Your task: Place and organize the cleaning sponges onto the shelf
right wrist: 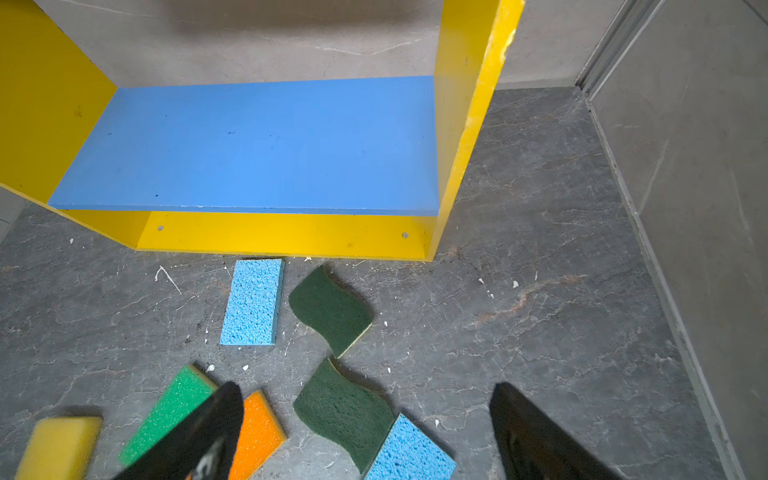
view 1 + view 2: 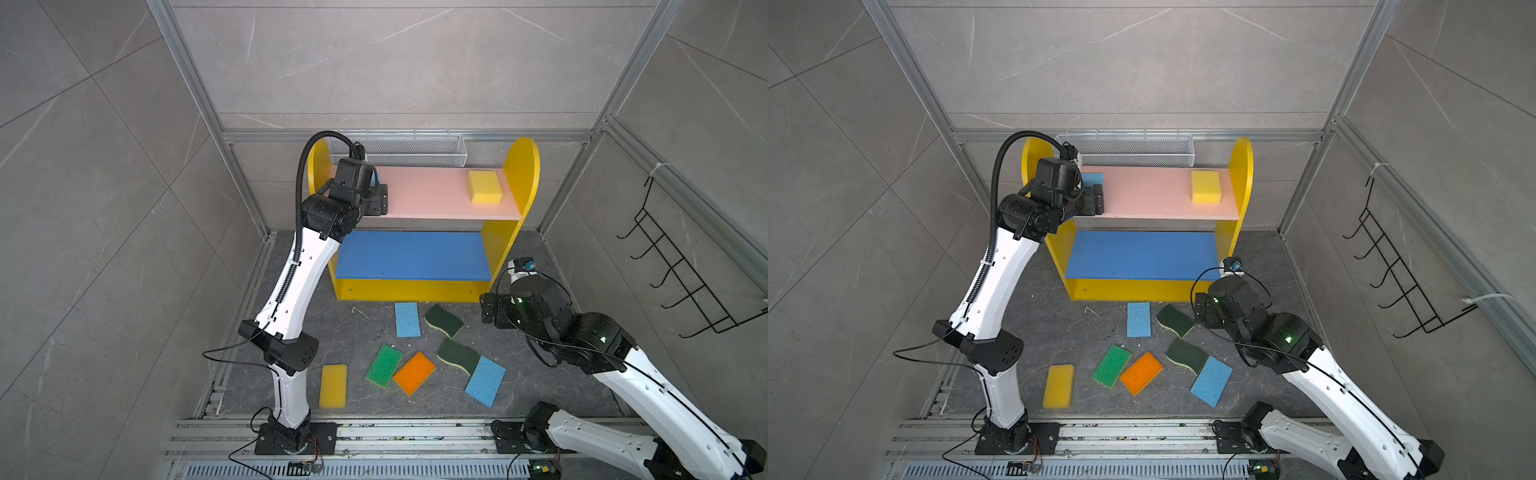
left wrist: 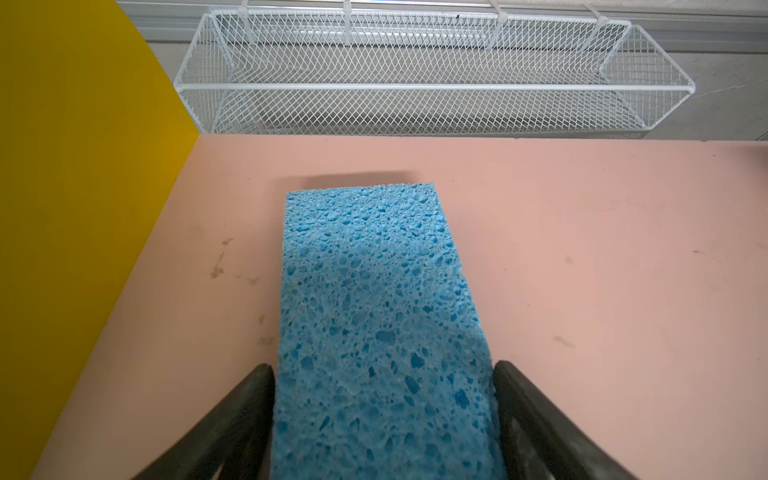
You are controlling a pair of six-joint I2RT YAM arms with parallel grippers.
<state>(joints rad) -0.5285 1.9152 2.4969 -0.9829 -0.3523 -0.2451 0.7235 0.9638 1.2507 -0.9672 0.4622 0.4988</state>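
**Left gripper** (image 3: 383, 365): jaws closed on the long sides of a blue sponge (image 3: 370, 270). The sponge appears to lie on the pink board (image 3: 582, 249), at the 9 o'clock end of the shelf (image 2: 525, 166). A yellow sponge (image 2: 484, 187) sits at the 3 o'clock end.

**Right gripper** (image 1: 366, 386): wide open and empty, above seven floor sponges (image 2: 413, 372) at the shelf's 6 o'clock.

**Likely hazards:** foam clinging to a pad could be dragged off the 6 o'clock edge on withdrawal. An overshoot could push the sponge toward the basket (image 3: 415, 104) at 12 o'clock.

**Writing:** none legible.
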